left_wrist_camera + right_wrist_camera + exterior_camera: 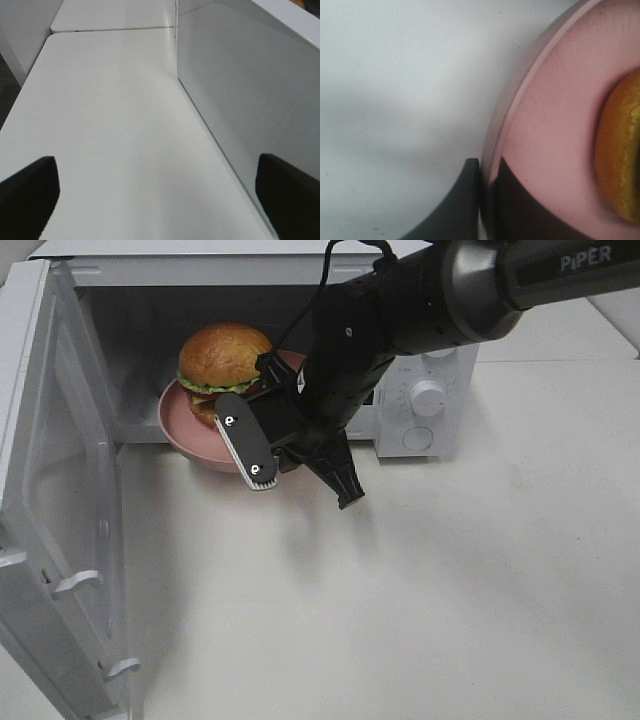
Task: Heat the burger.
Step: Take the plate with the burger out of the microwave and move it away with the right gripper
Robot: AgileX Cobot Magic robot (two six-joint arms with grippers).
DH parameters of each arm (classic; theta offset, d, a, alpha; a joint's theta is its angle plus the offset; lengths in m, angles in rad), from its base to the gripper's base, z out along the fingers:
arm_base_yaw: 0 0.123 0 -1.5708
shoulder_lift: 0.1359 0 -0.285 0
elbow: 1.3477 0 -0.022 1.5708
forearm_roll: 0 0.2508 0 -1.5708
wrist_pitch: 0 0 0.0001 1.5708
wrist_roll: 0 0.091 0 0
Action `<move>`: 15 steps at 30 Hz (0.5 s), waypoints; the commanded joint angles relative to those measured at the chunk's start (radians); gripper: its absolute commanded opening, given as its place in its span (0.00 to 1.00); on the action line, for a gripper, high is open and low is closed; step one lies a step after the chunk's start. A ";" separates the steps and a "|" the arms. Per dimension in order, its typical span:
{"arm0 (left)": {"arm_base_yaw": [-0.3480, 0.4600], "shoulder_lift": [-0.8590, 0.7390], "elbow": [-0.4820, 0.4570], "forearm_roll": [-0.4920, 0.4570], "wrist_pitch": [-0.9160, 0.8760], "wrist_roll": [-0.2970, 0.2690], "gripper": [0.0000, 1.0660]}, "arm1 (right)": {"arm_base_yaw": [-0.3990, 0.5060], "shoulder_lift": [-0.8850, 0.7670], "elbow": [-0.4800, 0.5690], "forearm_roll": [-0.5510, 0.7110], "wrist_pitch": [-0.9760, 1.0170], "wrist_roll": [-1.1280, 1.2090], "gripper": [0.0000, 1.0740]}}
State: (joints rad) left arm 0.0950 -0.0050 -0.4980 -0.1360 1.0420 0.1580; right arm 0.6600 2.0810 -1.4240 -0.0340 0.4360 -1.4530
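The burger (225,355), with its golden bun and green lettuce, sits on a pink plate (190,435) that lies half inside the open microwave (150,300), its front rim sticking out over the table. My right gripper (255,472) reaches in from the upper right and is shut on the plate's front rim. In the right wrist view its fingertips (487,167) pinch the plate's rim (520,100), with the burger's bun (620,150) just beyond. My left gripper (160,200) is open and empty over bare table, beside the microwave door (250,90). It does not show in the high view.
The microwave door (50,490) swings wide open on the left and reaches to the table's front. The control panel with its knobs (428,398) is right of the cavity. White table (450,590) spreads in front and to the right.
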 commanded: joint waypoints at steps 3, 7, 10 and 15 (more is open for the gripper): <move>0.002 -0.021 0.003 -0.008 -0.005 -0.001 0.94 | 0.006 -0.089 0.086 -0.015 -0.105 -0.020 0.00; 0.002 -0.021 0.003 -0.008 -0.005 -0.001 0.94 | 0.018 -0.150 0.175 -0.015 -0.171 -0.020 0.00; 0.002 -0.021 0.003 -0.008 -0.005 -0.001 0.94 | 0.022 -0.186 0.220 -0.016 -0.177 -0.020 0.00; 0.002 -0.021 0.003 -0.008 -0.005 -0.001 0.94 | 0.023 -0.235 0.292 -0.019 -0.180 -0.020 0.00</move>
State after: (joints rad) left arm 0.0950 -0.0050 -0.4980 -0.1360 1.0420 0.1580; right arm 0.6830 1.8800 -1.1460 -0.0480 0.3170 -1.4640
